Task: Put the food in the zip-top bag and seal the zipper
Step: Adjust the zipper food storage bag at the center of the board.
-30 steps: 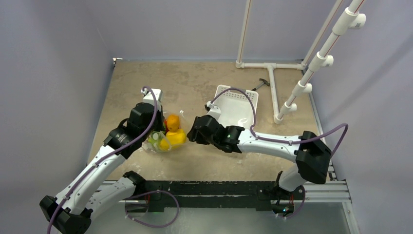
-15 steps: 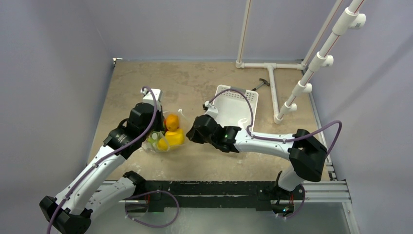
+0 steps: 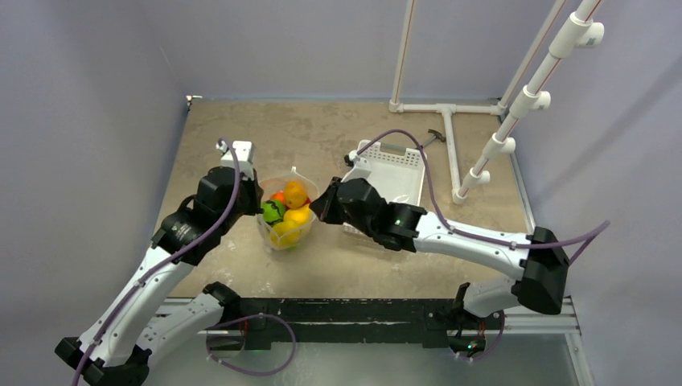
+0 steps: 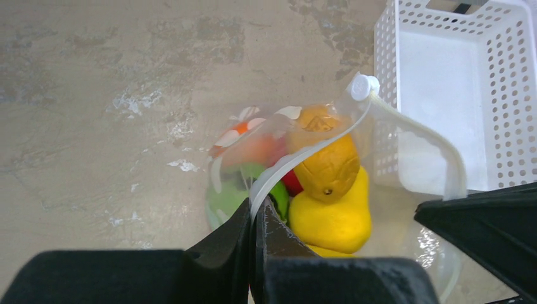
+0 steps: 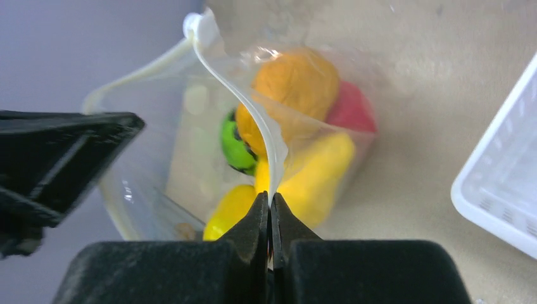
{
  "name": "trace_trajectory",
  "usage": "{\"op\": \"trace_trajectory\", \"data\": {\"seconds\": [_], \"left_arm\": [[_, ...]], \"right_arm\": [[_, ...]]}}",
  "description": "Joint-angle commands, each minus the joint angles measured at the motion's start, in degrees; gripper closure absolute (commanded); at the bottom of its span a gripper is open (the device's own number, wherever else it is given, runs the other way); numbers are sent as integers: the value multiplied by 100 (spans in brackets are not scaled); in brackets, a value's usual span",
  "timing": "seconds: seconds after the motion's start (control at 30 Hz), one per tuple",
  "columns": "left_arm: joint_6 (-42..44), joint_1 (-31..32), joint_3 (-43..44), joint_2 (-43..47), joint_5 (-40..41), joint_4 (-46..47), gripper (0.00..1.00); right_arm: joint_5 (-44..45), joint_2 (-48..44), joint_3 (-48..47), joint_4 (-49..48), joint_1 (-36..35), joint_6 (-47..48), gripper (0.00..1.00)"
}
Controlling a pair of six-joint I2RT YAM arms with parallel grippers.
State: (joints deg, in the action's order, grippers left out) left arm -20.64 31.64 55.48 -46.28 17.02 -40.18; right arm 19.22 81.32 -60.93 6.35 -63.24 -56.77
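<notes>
Zip-top bag [image 3: 277, 240], clear and crinkly, hangs upright just beside white slotted plastic basket [image 3: 394, 173], with plastic toy fruits [image 3: 293, 215] inside. We see left end effector [image 4: 253, 215] and right end effector [image 5: 269, 204] each pinched tight on pale zipper strip [image 5: 240, 107], stretching the mouth for sealing, we judge.

White slotted basket [image 3: 394, 165] sits right of centre on mottled tan surface [image 3: 241, 129]. White PVC pipe frame [image 3: 449, 141] stands far right. Small dark hammer-like tool [image 3: 432, 138] lies btwn basket's far-right corner & pipe. Lavender walls [image 3: 96, 80] left, far & right.
</notes>
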Motion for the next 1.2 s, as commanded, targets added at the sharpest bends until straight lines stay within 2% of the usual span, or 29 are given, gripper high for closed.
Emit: {"op": "trace_trajectory", "data": {"seconds": [0.0, 0.2, 0.4, 0.53, 0.7, 0.87, 1.0, 1.17], "left_arm": [[-187, 17, 646, 104, 33, -524, 100], [-531, 15, 610, 101, -327, -598, 100], [-1203, 16, -602, -65, -865, 173, 100], [-1504, 18, -1163, -364, -1312, 767, 100], [-1375, 18, -679, -378, -1470, 685, 100], [-1253, 18, -93, -55, -1197, 416, 100], [-1165, 17, 143, 53, -864, 187, 100], [-981, 16, 296, -21, -832, 84, 100]], "right_arm": [[352, -481, -622, 113, 23, 621, 100], [309, -447, -742, 361, 23, 860, 100], [59, -49, -21, -100, 54, 765, 100], [132, 266, 95, -83, 74, 729, 100], [479, 39, -295, 299, 75, 788, 100], [844, -311, -702, 623, 73, 915, 100], [859, -474, -746, 614, 67, 981, 100], [519, -553, -648, 381, 66, 988, 100]]}}
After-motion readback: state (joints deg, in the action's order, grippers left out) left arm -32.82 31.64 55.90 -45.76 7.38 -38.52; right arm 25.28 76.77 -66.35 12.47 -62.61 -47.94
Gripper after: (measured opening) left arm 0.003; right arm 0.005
